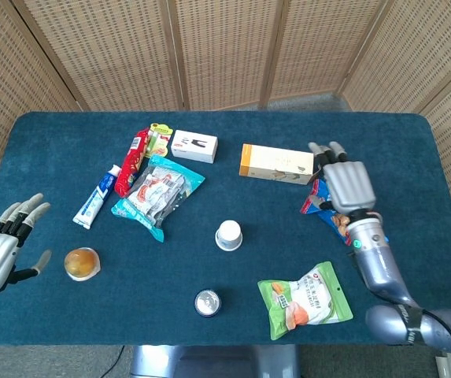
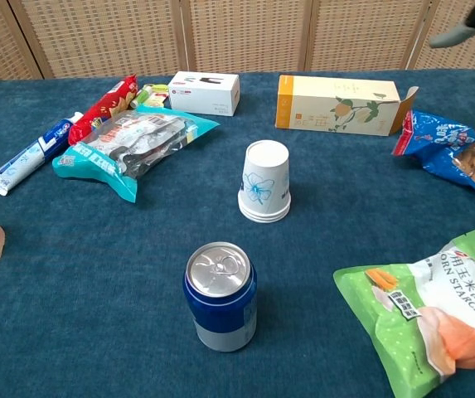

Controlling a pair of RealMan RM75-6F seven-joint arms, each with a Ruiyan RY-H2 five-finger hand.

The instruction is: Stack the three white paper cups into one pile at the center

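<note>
- Wicker screens back a blue table (image 1: 52,134); the paper cups (image 2: 265,182) sit upside-down at its centre, apparently nested into one pile.
- Left hand (image 1: 1,248) at eight o'clock and right hand (image 1: 349,186) at three o'clock are both spread, holding nothing; little seems left.

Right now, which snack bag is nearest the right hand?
The blue-and-red bag, partly under the right hand; the green bag lies nearer the table's front edge.
</note>
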